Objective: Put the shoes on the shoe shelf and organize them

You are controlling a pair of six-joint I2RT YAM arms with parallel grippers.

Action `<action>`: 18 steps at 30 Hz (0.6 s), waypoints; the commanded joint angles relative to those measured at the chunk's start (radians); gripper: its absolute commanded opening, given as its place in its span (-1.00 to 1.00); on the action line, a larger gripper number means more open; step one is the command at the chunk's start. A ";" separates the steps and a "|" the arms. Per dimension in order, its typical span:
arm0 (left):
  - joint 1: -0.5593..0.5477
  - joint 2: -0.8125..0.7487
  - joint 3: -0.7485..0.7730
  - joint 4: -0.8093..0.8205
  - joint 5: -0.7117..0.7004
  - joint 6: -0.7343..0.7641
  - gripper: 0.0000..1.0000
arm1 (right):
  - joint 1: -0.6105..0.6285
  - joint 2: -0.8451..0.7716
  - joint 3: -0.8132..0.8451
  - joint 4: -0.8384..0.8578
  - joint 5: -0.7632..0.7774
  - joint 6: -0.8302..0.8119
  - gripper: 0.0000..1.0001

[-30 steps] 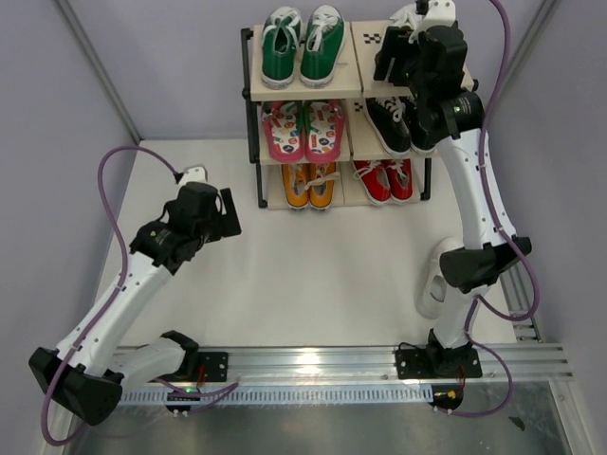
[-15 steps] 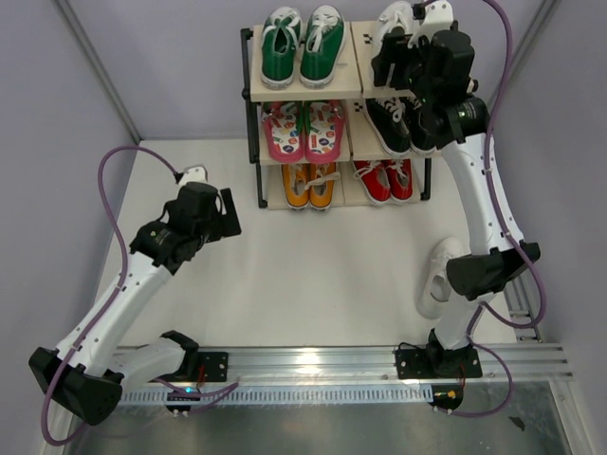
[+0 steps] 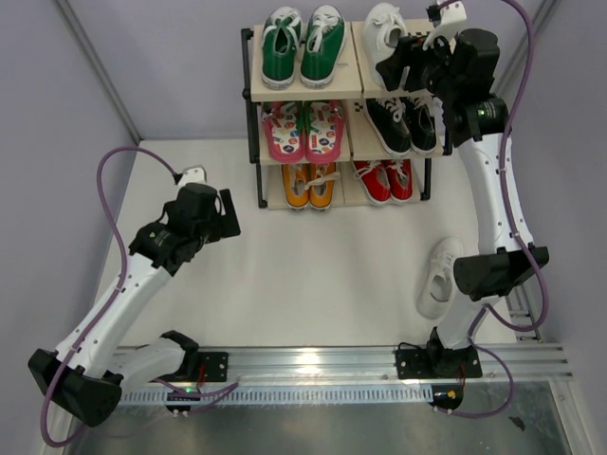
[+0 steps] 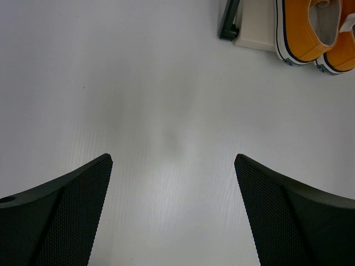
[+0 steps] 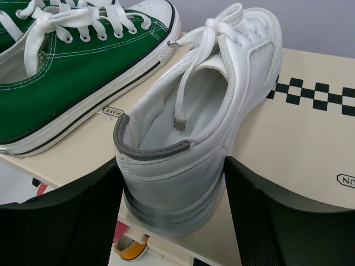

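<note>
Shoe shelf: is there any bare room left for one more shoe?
Yes: the top board right of the white sneaker is bare, beside the checker strip. The green sneakers fill the left half and both lower tiers are full. The table before the shelf is open.

Bright, even overhead light, soft shadows, glare on near rail (image 3: 313, 358)

My table (image 3: 313, 275) presents a plain white matt surface; the shoe shelf (image 3: 253, 142) stands directly on it at the far edge, right of centre; one white sneaker (image 3: 438, 277) lies loose near the right edge; a metal rail (image 3: 313, 360) runs along the near edge.
</note>
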 commanded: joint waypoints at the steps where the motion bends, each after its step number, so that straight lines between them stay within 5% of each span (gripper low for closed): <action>1: 0.001 -0.010 0.001 0.033 -0.010 0.006 0.91 | 0.003 -0.056 -0.016 -0.074 -0.058 -0.026 0.22; 13: 0.001 -0.010 0.001 0.032 -0.001 -0.006 0.91 | 0.006 -0.062 -0.009 -0.097 0.082 0.041 0.23; 18: 0.001 -0.011 0.004 0.032 0.004 -0.006 0.90 | 0.006 -0.062 0.006 -0.130 0.091 0.040 0.80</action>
